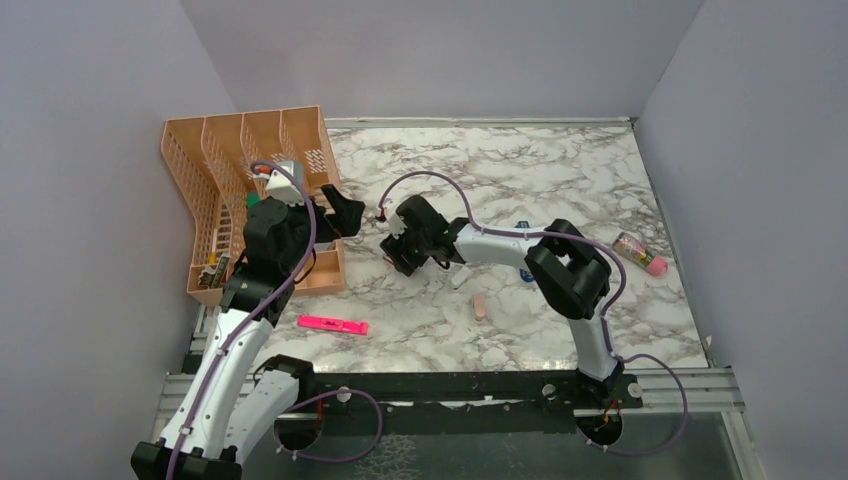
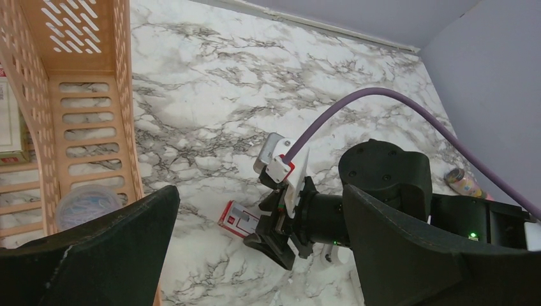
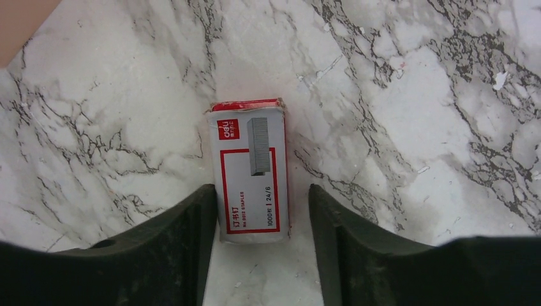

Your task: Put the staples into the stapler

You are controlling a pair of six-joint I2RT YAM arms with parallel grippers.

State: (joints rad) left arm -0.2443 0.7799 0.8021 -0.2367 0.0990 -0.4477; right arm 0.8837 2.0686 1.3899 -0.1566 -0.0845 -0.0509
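Red-and-white cardboard staples box [image 3: 251,172] lies flat on the marble table [image 3: 395,115], centre of the right wrist frame. Its near end sits between the right gripper [image 3: 260,197] jaws, which are apart: one finger at its edge, a gap on the other side. Risk: uneven contact skids or twists the box, and an end-only pinch could let it pivot or crush. Left gripper [image 1: 338,212] spread wide, empty. Orange basket [image 1: 215,190], upper left, holds a clear round tub [image 2: 86,203].

Even, diffuse overhead light left the marble desk [image 1: 500,170] bright, with no glare and only faint, soft shadows. Close to the lens, the dark fingers [image 3: 172,255] of the right end effector [image 3: 261,191] were slightly soft; the print on the staple box [image 3: 251,172] was sharp.
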